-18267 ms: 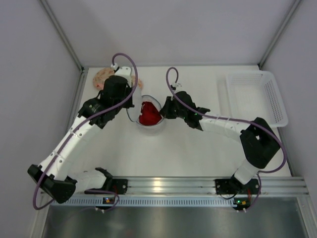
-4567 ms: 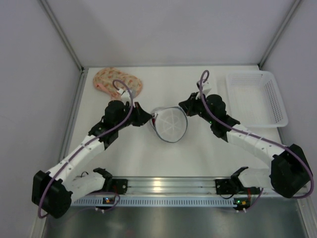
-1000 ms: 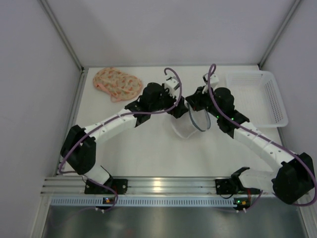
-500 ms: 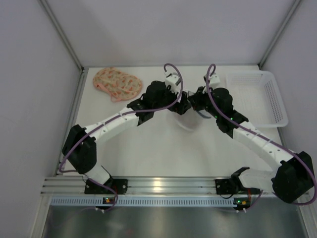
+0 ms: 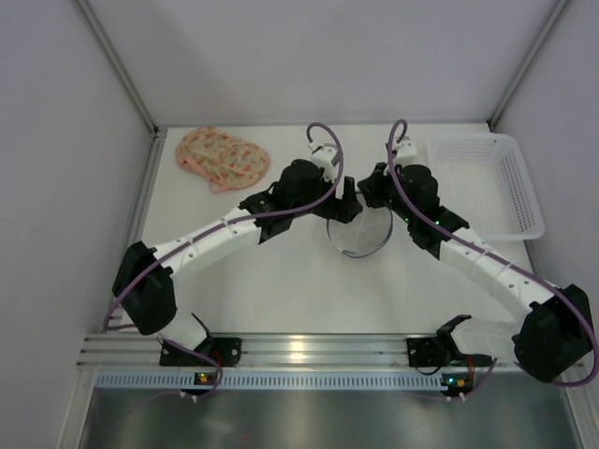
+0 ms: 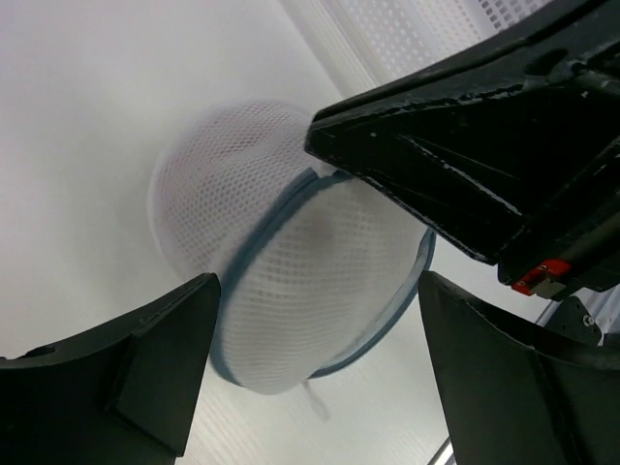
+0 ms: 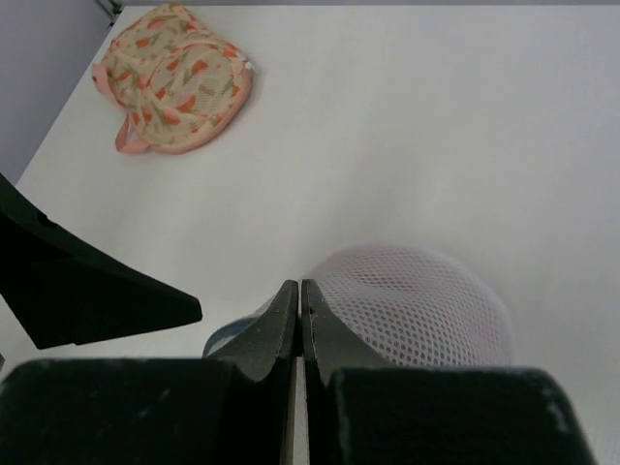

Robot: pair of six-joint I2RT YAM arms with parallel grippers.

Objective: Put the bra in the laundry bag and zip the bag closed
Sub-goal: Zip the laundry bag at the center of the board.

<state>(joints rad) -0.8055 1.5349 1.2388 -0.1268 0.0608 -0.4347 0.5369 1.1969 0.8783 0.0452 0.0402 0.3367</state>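
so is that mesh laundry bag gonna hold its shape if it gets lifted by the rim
Probably mostly: the laundry bag sits as a rounded dome, and its blue rim looks like a stiffening hoop. The thin mesh would likely dent under a pinch. It looks very light, so a push may simply slide or tip it.

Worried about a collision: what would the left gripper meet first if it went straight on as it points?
Likely the mesh laundry bag, dead ahead of the open left gripper; how far is unclear.
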